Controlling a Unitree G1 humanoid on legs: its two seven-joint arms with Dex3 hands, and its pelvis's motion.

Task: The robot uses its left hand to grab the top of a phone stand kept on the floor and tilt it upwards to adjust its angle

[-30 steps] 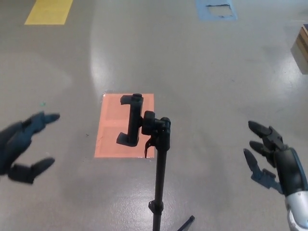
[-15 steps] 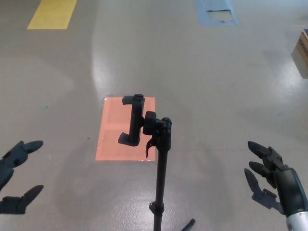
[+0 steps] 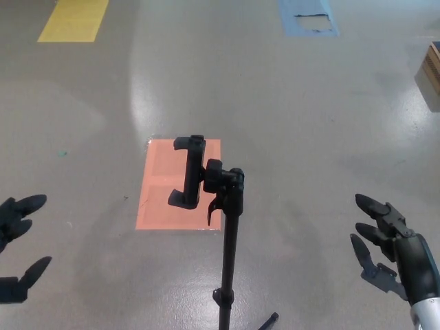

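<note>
Phone stand (image 3: 227,227) upright, pole vertical; clamp head (image 3: 190,172) at top. Left hand (image 3: 15,247) well left of clamp, lower, fingers spread, empty. Right hand (image 3: 388,244) equally distant, splayed, empty.

Phone stand (image 3: 218,206) stands untouched between the spread-fingered left hand (image 3: 15,240) and right hand (image 3: 388,240).

Even, fairly bright overhead light falls on the glossy grey floor (image 3: 330,137), leaving a pale streak of glare running from the top edge down toward the orange patch (image 3: 177,182). Shadows are faint and soft-edged. Focus is sharp in the centre, slightly softer at the edges.
</note>
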